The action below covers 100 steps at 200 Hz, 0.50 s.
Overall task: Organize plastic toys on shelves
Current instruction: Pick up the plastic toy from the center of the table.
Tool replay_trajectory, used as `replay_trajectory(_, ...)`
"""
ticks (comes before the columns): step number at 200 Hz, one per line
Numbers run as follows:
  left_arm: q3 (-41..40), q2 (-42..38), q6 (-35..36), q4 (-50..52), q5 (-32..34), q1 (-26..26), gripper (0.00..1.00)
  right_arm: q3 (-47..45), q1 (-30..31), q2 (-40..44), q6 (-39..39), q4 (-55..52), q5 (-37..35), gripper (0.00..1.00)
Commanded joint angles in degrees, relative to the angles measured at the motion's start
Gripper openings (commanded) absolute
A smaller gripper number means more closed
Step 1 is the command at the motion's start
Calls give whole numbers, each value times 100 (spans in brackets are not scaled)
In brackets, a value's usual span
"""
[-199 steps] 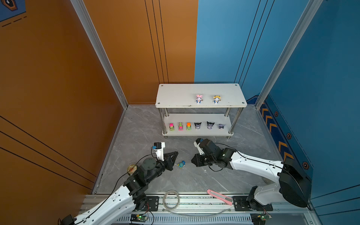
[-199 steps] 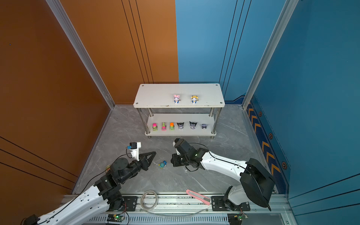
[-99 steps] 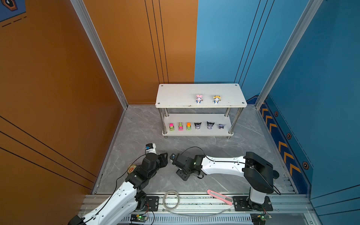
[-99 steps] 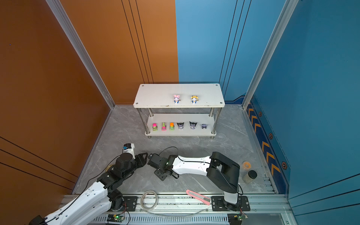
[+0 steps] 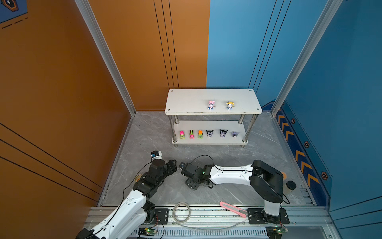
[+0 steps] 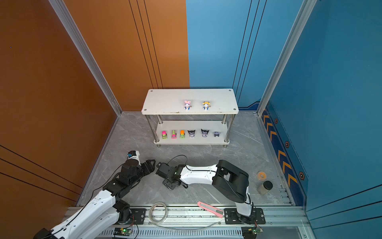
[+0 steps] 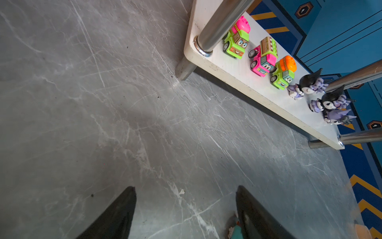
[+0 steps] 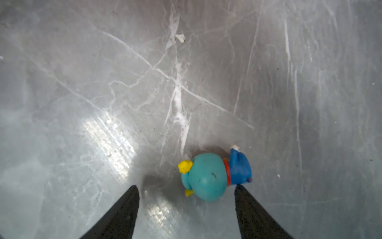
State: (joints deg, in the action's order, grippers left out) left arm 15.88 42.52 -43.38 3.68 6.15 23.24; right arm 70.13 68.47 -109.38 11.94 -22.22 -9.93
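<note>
Eight toys on shelves (image 5: 186,101): trucks (image 5: 191,134), dark figurines (image 5: 223,132) below; two pastel figurines (image 5: 210,105) on top. Teal-hat figurine (image 8: 208,178) lies toppled on desk (image 5: 227,153), ungrasped. Left tool (image 7: 185,187), right tool (image 8: 186,186): both wide, empty.

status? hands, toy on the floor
Left hand open, empty. Right hand open over teal-hat figurine lying on floor, ungripped. Eight toys on shelves. No obstruction seen.
</note>
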Motion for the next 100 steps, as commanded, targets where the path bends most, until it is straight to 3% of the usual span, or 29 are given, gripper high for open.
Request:
replay_trajectory(1, 169, 142, 74, -187, -187, -66, 78, 150, -4, -202, 54, 155, -230, 72)
replay_trajectory(41, 212, 334, 106, -340, -303, -70, 78, 172, -94, -268, 63, 344, -298, 67)
replay_trajectory(100, 238, 465, 239, -423, -498, -66, 80, 176, -350, -233, 83, 413, -34, 42)
